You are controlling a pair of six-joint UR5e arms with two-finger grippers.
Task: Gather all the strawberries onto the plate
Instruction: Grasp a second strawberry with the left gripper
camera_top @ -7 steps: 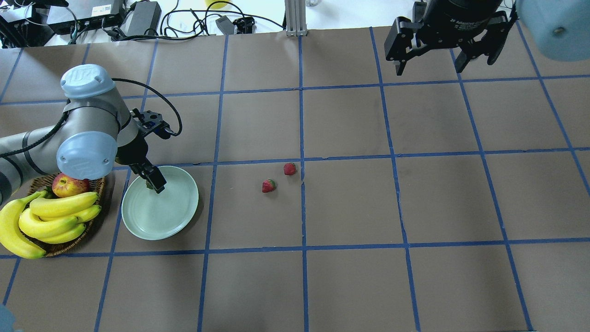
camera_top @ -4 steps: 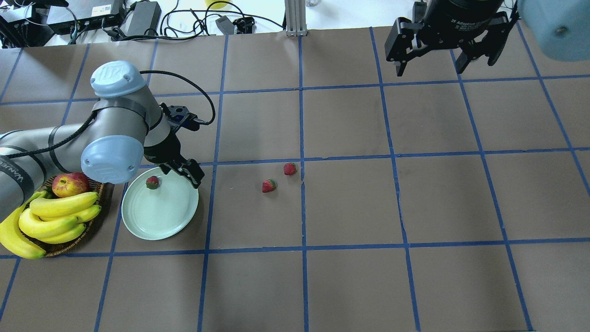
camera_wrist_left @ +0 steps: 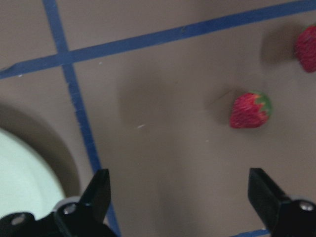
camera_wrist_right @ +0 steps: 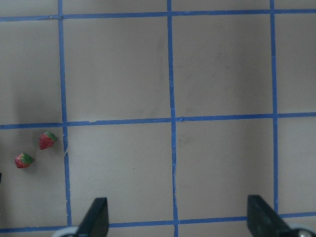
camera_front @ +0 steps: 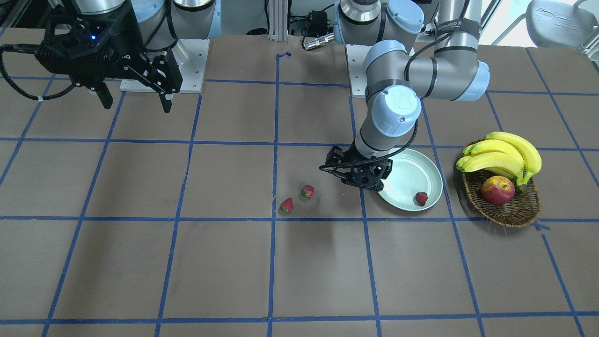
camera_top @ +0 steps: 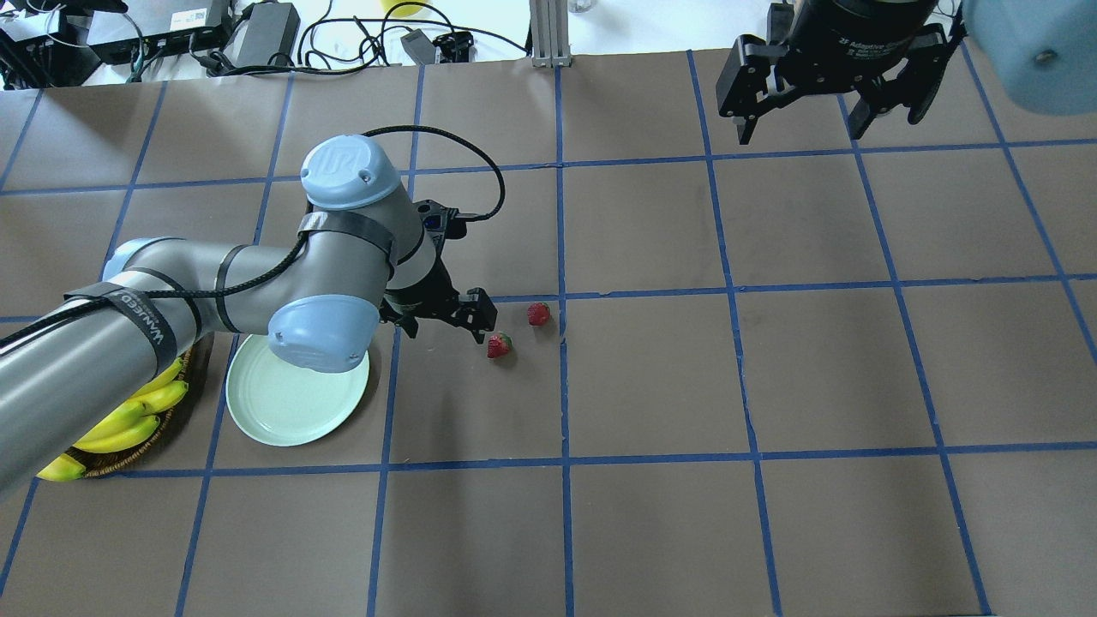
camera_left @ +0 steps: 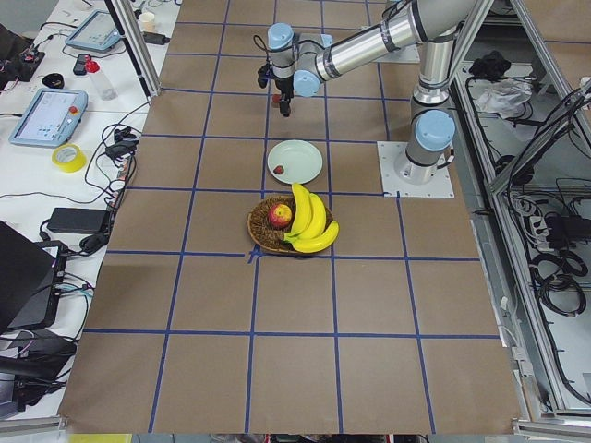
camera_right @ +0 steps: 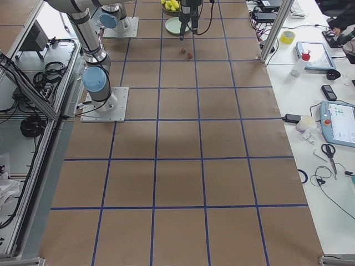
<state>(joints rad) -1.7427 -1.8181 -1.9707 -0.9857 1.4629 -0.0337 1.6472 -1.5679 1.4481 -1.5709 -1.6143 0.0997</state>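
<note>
Two strawberries lie on the brown table, one (camera_top: 500, 345) just right of my left gripper (camera_top: 447, 324) and one (camera_top: 538, 314) a little farther. The left gripper is open and empty, low over the table between the plate (camera_top: 291, 411) and these berries. The left wrist view shows the near strawberry (camera_wrist_left: 250, 109) ahead and to the right of the open fingers (camera_wrist_left: 96, 190). A third strawberry (camera_front: 421, 198) lies in the pale green plate (camera_front: 412, 171); my left arm hides it in the overhead view. My right gripper (camera_top: 799, 128) is open and empty, high at the far right.
A wicker basket (camera_front: 510, 213) with bananas (camera_front: 500, 152) and an apple (camera_front: 497, 190) stands beside the plate, on the side away from the loose strawberries. Cables and power bricks (camera_top: 257, 30) lie beyond the table's far edge.
My left gripper has let go of a strawberry on the plate and has moved right, off the plate, up to the two loose strawberries. The right arm has not moved.
</note>
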